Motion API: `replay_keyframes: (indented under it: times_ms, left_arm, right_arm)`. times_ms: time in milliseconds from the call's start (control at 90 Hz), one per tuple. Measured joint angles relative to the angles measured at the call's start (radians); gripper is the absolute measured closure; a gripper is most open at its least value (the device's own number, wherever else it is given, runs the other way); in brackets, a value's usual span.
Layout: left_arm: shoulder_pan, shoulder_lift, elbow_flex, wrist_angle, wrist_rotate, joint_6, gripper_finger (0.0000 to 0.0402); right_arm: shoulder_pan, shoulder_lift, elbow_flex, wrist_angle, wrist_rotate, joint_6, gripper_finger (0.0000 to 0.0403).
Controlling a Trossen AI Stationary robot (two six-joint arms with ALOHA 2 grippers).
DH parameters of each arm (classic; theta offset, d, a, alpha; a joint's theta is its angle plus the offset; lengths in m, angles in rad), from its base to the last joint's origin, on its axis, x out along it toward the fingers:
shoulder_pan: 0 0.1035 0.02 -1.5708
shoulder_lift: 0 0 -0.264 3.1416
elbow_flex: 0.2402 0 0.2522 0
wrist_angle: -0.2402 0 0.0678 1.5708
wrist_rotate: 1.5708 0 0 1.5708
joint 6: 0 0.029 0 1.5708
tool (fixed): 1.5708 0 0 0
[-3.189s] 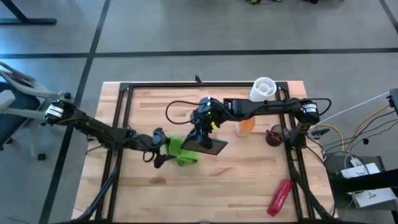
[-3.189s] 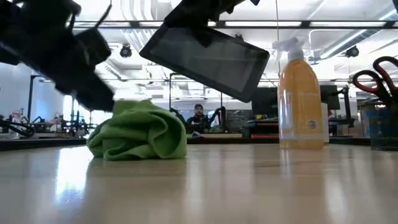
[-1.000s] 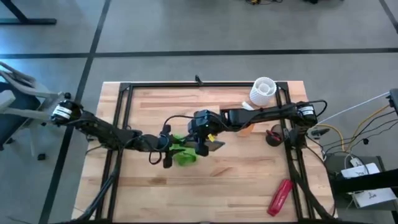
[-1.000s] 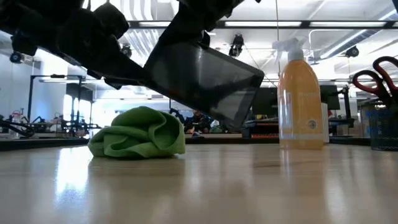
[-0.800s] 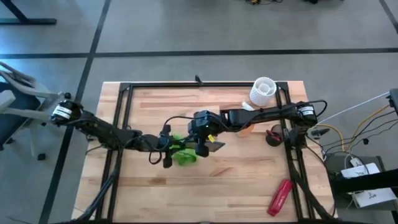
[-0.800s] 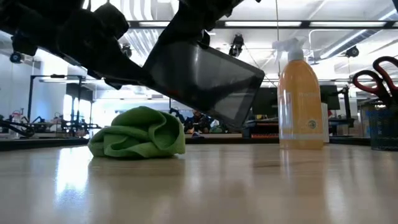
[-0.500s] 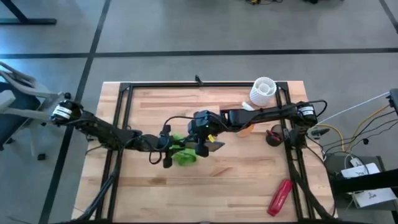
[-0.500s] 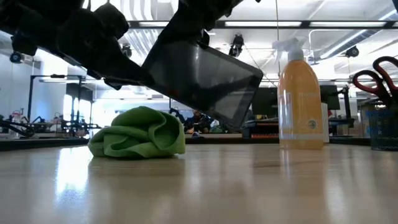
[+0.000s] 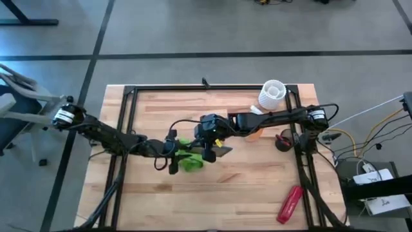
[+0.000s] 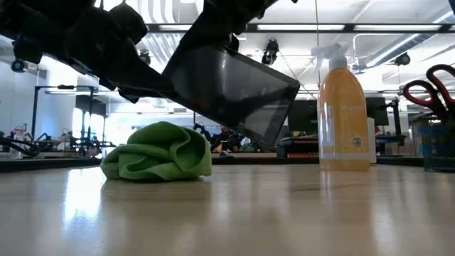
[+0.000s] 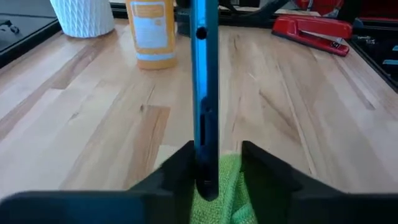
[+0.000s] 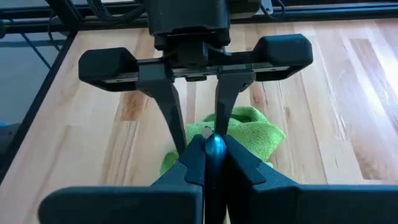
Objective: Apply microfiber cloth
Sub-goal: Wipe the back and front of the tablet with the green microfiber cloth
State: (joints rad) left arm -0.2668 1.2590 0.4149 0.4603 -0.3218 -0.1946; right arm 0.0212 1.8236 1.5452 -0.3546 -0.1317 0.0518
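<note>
— Two arms met over mid-table in the high view. Found the microfiber cloth (image 9: 190,162) there: lime green, bunched into a small heap on the wooden table (image 9: 244,193), just under the grippers.
— And the grippers from above?
— Placed the left gripper (image 9: 181,154) at the cloth's edge and the right gripper (image 9: 210,147) just beside it, shut upon a dark flat device (image 9: 223,152). Noted an orange spray bottle (image 9: 255,132) and a white vase (image 9: 272,93) farther back, and a red stapler (image 9: 290,202) near the front corner.
— Low view?
— Saw the cloth (image 10: 158,152) resting on the tabletop as a soft rounded mound, folds curling over each other. Saw the device (image 10: 231,91) held tilted in the air above and beside it, apart from the fabric. Put the bottle (image 10: 343,114) well off to the side.
— Left wrist view?
— Caught the device (image 11: 204,87) edge-on, standing between the left gripper's (image 11: 212,167) fingers (image 11: 256,163), spread to either side of it. Glimpsed green fuzzy fabric (image 11: 225,190) just beneath.
— Right wrist view?
— Showed the right gripper (image 12: 212,155) pinched tight on the device's (image 12: 214,144) edge, and the left gripper (image 12: 198,124) facing it, fingers (image 12: 168,102) apart and straddling that same edge. Found the cloth (image 12: 256,134) rumpled on the wood below both.
</note>
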Motion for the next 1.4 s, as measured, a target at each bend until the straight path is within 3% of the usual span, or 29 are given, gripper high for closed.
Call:
replay_keyframes:
  times_ms: [89,144,456,600,767,956,1156,1267,1400]
  left_arm:
    - [0.001,0.000,0.000,0.001,0.000,0.009,0.0376]
    - [0.001,0.000,0.000,0.003,0.000,0.011,0.0387]
    - [0.000,-0.016,0.000,-0.018,0.001,0.002,0.0391]
    - [0.000,-0.046,0.000,-0.046,0.003,0.001,0.0391]
    - [0.011,-0.129,-0.001,-0.150,-0.028,-0.001,0.0391]
    - [0.047,-0.273,-0.001,-0.314,-0.106,-0.029,0.0391]
    - [0.155,-0.364,-0.001,-0.438,-0.138,-0.142,0.0391]
    - [0.222,-0.373,-0.005,-0.449,-0.038,-0.152,0.0391]
    - [0.327,-0.375,-0.006,-0.507,0.090,-0.168,0.0391]
  right_arm:
    - [0.001,0.000,0.000,-0.001,-0.005,-0.003,0.0396]
    - [0.001,0.000,0.000,-0.001,-0.006,-0.008,0.0393]
    - [0.000,-0.006,0.000,-0.003,0.004,-0.003,0.0315]
    - [0.000,-0.031,0.043,-0.084,0.005,-0.026,0.0276]
    - [0.016,-0.082,0.108,-0.237,0.015,-0.044,0.0246]
    - [0.091,-0.137,0.098,-0.275,0.123,-0.034,0.0240]
    - [0.181,-0.068,0.022,-0.148,0.270,-0.013,0.0249]
    - [0.197,0.028,-0.009,-0.013,0.347,-0.019,0.0241]
    - [0.193,0.156,-0.001,0.167,0.336,-0.072,0.0219]
